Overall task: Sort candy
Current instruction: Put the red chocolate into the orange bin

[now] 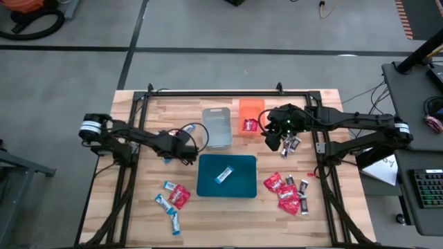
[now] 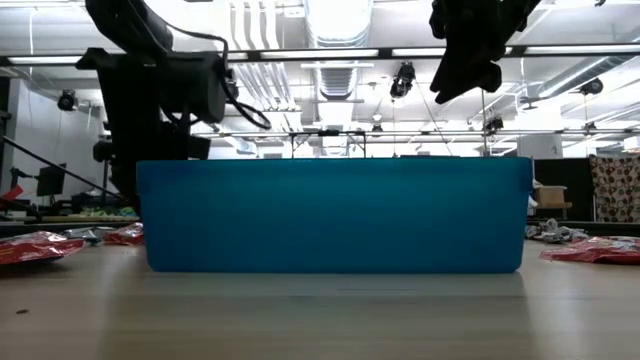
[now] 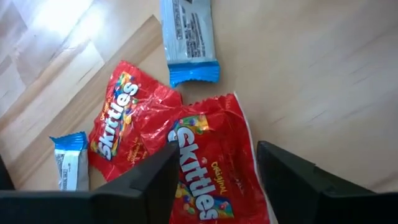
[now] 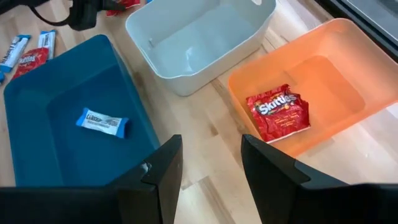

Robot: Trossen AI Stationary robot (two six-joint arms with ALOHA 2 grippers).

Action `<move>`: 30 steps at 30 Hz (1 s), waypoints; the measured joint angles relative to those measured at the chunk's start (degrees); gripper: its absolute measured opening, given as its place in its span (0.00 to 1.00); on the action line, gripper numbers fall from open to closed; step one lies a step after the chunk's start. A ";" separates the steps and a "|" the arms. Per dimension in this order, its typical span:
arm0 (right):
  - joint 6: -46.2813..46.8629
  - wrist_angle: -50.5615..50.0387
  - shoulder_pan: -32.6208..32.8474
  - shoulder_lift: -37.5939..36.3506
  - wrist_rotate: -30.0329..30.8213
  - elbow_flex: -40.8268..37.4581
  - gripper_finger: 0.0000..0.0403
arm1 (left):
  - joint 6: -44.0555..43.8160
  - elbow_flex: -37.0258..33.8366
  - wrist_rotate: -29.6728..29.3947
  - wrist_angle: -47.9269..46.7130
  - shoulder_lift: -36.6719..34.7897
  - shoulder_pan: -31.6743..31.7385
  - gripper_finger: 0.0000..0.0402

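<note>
landmark: blue tray (image 1: 239,185), mid-table, holding one blue-and-white bar (image 1: 223,175).

left gripper (image 3: 214,171) sits off the blue tray's far-left corner. wrist view shows its jaws spread, the nearer red packet between them, looking down on two red packets (image 3: 205,168) that overlap, w/ a blue-and-white bar (image 3: 188,37) touching the pair and another at the edge. more candy lies loose left of the tray's near side (image 1: 173,200).

right gripper (image 4: 211,158) hovers beyond the blue tray's far-right corner, just beside the orange tray (image 4: 348,81), which holds one red packet (image 4: 278,113). jaws part-spread, empty as far as i can see. grey tray (image 4: 205,37) next to the orange one looks empty. a second candy pile (image 1: 287,190) lies right of the blue tray, w/ dark mini bars (image 1: 291,143) by the right gripper.

risks, my judgement:
- overlapping red packets: a pinch may take both, or drag the top one and flick the bar beside it.
- foil is slick and flat on wood; fingers may skate over and close on air.
- mis-sort: a bar riding along w/ a red packet ends up in the orange tray.
- both arms near the tray cluster; a carry across the blue tray could clip a wall and shift it.
- sort barely begun; most candy not yet binned.
</note>
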 joint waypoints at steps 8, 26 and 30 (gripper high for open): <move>0.52 0.00 0.00 0.00 0.00 -0.04 0.39 | -0.23 0.20 -1.00 1.54 3.83 -0.09 0.42; 0.51 0.00 0.00 0.02 0.01 -0.04 0.39 | 0.23 -0.14 -0.66 -0.54 3.28 -0.41 0.01; 0.50 0.00 0.00 0.02 0.00 -0.04 0.39 | 1.88 -0.13 2.51 -1.94 0.04 -1.30 0.00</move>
